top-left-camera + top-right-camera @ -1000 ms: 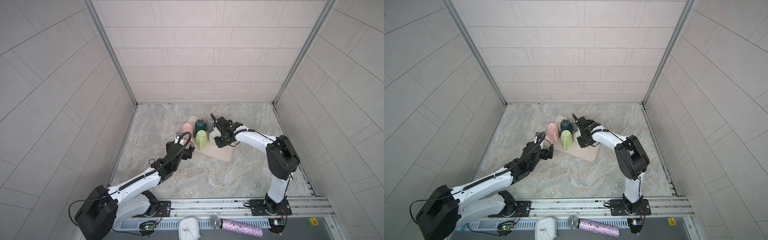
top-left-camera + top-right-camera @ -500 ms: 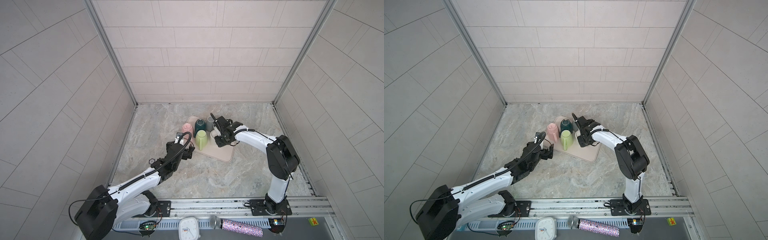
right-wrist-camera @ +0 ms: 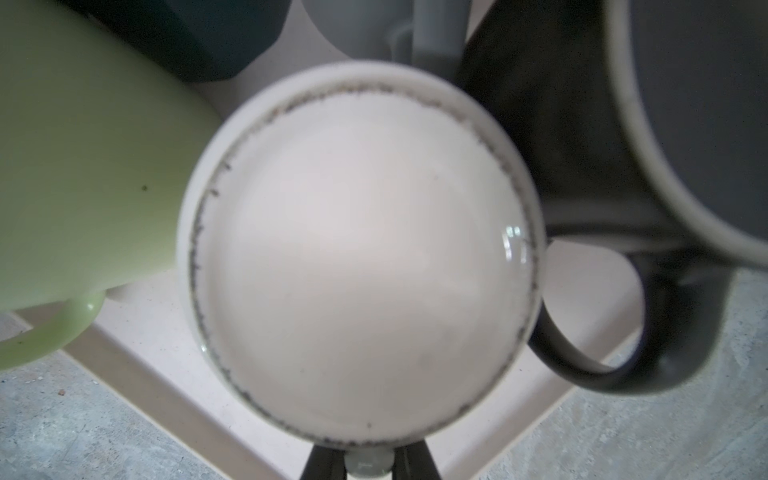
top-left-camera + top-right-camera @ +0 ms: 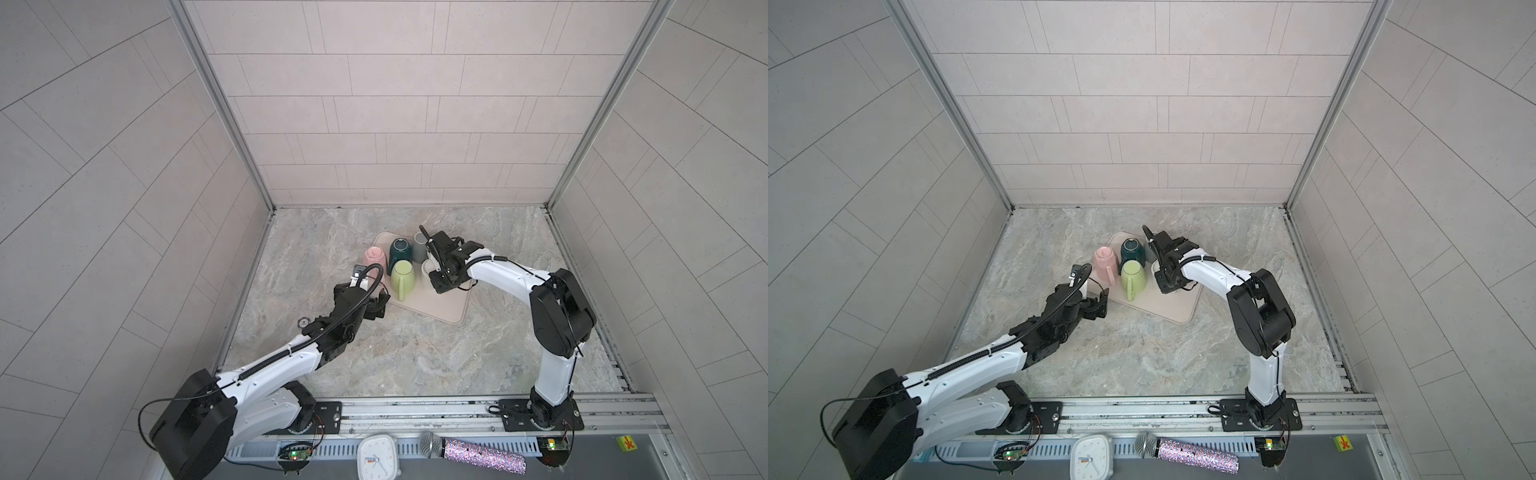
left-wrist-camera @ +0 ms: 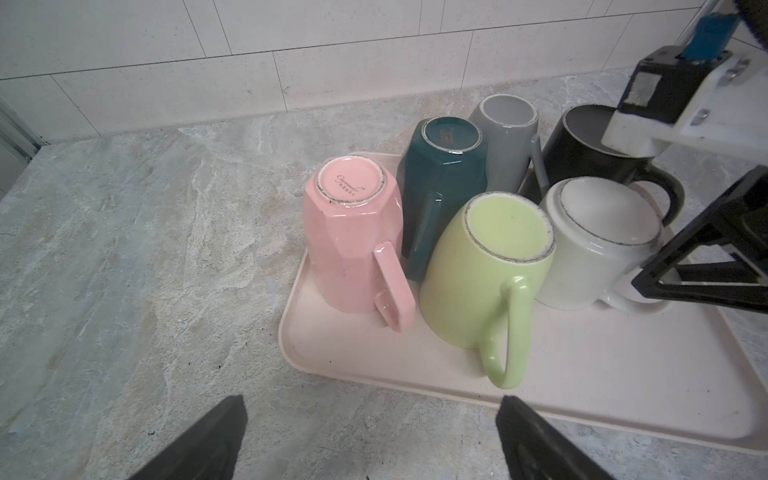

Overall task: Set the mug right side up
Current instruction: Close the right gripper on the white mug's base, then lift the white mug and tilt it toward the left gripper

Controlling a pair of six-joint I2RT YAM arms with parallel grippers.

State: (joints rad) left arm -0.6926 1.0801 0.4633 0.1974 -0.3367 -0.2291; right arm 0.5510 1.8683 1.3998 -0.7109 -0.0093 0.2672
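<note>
Left gripper [image 5: 370, 409]: jaws wide, holding nothing. It hovers over the counter [image 5: 124, 249] just off the tray's near edge, probably parked there to leave the other arm room.
Tray [image 5: 582, 361]: pale matte plastic with rounded corners and a low rim. It keeps all six mugs in one tight cluster.
Green mug [image 5: 486, 266]: upside down, glossy and round-bellied, its loop handle pointing at the near edge. It sits very close beside the white mug.
White mug [image 5: 598, 245]: the one to turn, I judge. It stands upside down on the tray, between the green mug and the black mug. It is glossy and round, with a dark-speckled foot ring.
Right gripper [image 3: 370, 455]: closed narrow on the white mug's handle [image 5: 636, 305]. The crowding likely leaves no room round the body, and the handle gives leverage for the flip.
Pink mug [image 5: 353, 241]: upside down and faceted, with a flat strap handle and a maker's mark on the base.
Teal mug [image 5: 440, 183]: upside down, same faceted shape.
Grey mug [image 5: 505, 137]: upside down, straight-sided.
Black mug [image 5: 582, 153]: mouth up already, dark outside and grey inside. It stands close enough that the white mug could hit it when it swings.
</note>
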